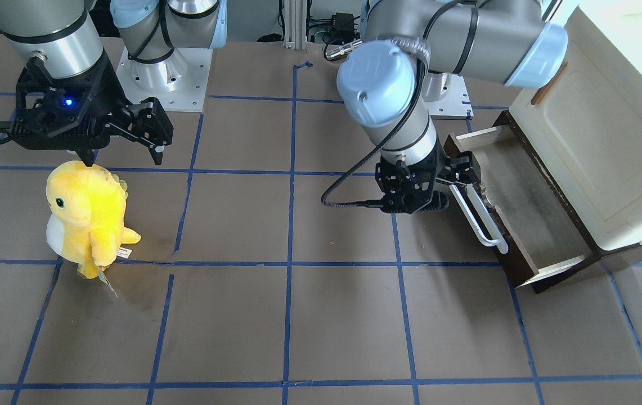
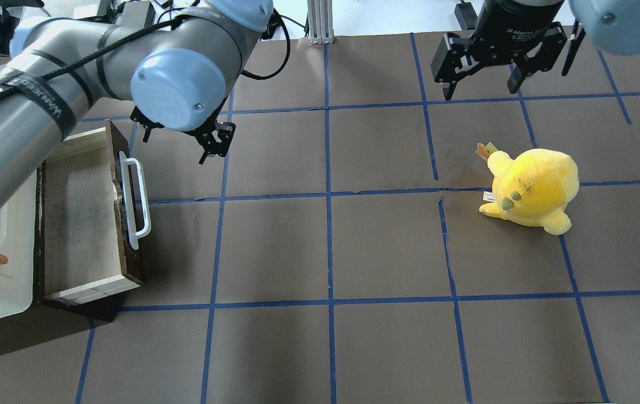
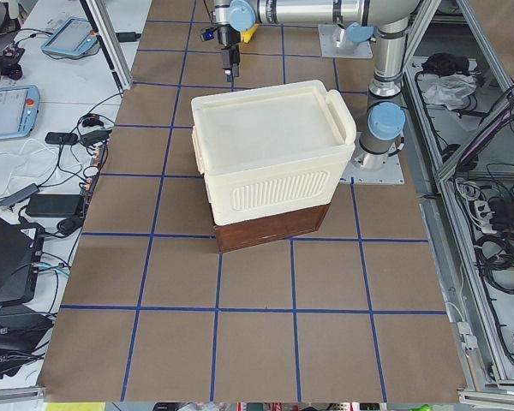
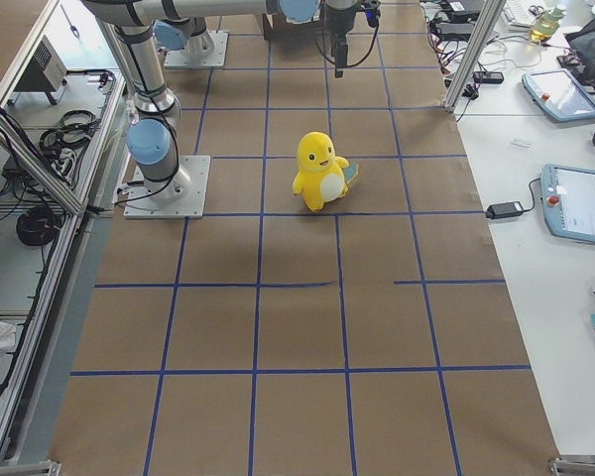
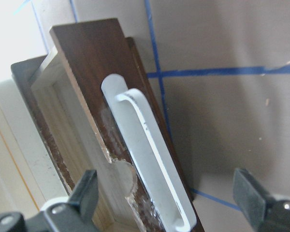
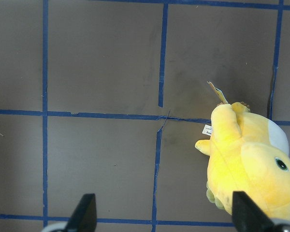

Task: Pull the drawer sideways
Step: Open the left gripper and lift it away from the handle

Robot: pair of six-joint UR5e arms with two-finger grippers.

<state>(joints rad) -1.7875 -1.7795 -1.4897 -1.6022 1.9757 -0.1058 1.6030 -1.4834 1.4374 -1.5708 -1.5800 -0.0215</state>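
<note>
The drawer (image 1: 523, 208) stands pulled out of the cream cabinet (image 1: 596, 140), dark brown front towards the table, greyish inside bare. It also shows in the overhead view (image 2: 78, 224). Its long white bar handle (image 1: 478, 216) runs along the front and shows in the left wrist view (image 5: 150, 159). My left gripper (image 1: 458, 183) is open and hovers over the end of the handle nearer my base. In the left wrist view the gripper (image 5: 169, 203) has its fingers wide apart with the bar between them, not touching. My right gripper (image 2: 479, 92) is open and empty above the table.
A yellow plush toy (image 2: 533, 188) stands on the brown mat below and beside the right gripper, also in the right wrist view (image 6: 251, 169). The cabinet (image 3: 274, 154) sits on a dark wooden base at the table's left end. Blue tape lines grid the mat.
</note>
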